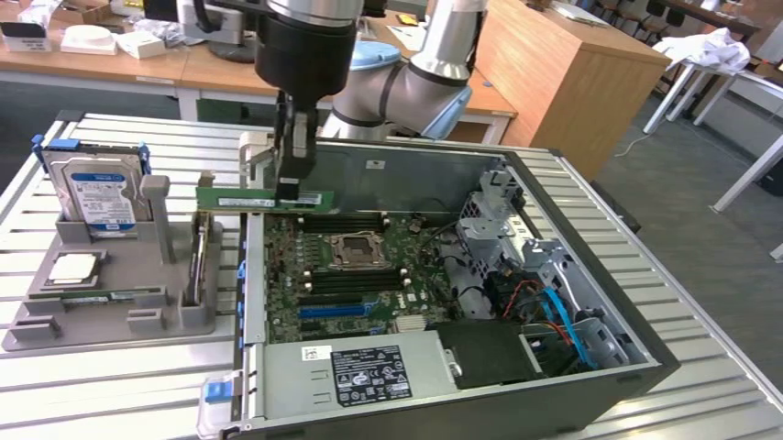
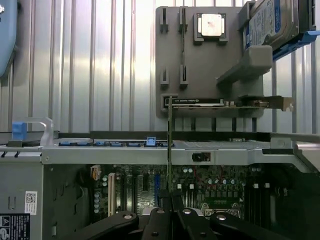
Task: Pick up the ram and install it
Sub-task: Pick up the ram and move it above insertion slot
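The ram [image 1: 251, 199] is a long green stick, held level with its long side across the exterior view. My gripper [image 1: 292, 194] is shut on its end towards the exterior view's right. It hangs over the edge of the open computer case [image 1: 636, 367] at the exterior view's left, well above the motherboard [image 1: 348, 275] and its black slots [image 1: 348, 223]. In the wrist view the ram [image 2: 170, 145] shows edge-on as a thin line running away from my fingertips [image 2: 159, 216], above the motherboard [image 2: 210, 187].
A grey holder tray [image 1: 110, 316] at the exterior view's left carries a hard drive [image 1: 101, 197], a silver processor chip [image 1: 73, 267], an upright expansion card [image 1: 196, 261] and a flat green stick [image 1: 92, 296]. A power supply [image 1: 361, 371] fills the case's near end; blue cables [image 1: 556, 316] lie inside.
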